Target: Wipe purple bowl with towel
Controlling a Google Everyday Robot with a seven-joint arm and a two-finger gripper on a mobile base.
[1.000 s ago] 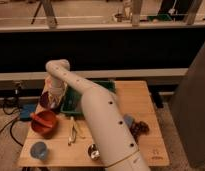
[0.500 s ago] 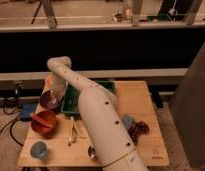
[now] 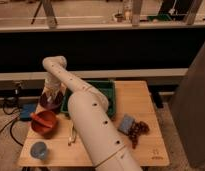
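Single white arm (image 3: 93, 120) enters from bottom centre of view, thick link slanting up and left. Small dark holes dotted along link. Rounded elbow joint (image 3: 55, 64) at highest point, left of centre. From there short forearm drops almost straight down. Wrist (image 3: 52, 82) pointing down. Gripper (image 3: 50, 96) directly beneath elbow joint, low at left of view, aimed downward.

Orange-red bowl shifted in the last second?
No. The orange-red round bowl sits as before, front-left of the green tray; the hand is over the dark purple glossy bowl.
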